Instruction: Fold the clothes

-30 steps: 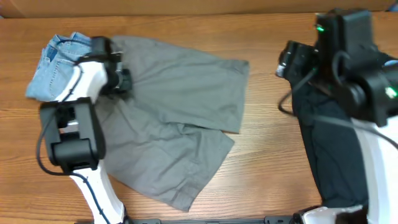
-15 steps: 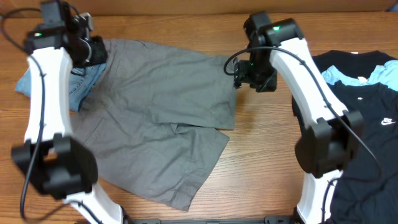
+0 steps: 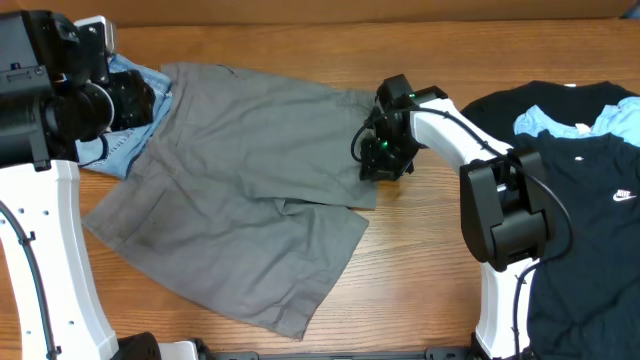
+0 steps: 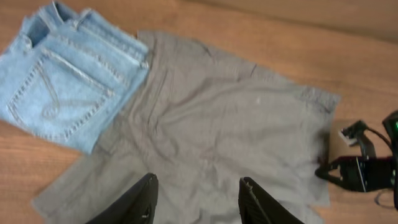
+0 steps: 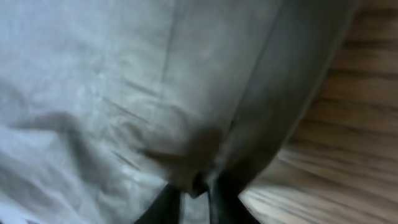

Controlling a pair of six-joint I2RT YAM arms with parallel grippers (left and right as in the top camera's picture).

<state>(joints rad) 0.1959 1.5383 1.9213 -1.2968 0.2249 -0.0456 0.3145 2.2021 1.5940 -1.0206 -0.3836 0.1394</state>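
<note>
Lying flat mid-table [image 3: 430, 280], grey shorts [image 3: 240, 170]: waistband at 10 o'clock, legs toward 4, long axis 10–4. At 3 o'clock, black T-shirts [image 3: 590, 240], overhead only. Left wrist alone resolves denim [image 4: 68, 87] pockets. Hovering over the shorts, left tool [image 4: 198, 186], spread. Right wrist close-up: right tool [image 5: 191, 188] pinching shorts' 3 o'clock edge.
</note>
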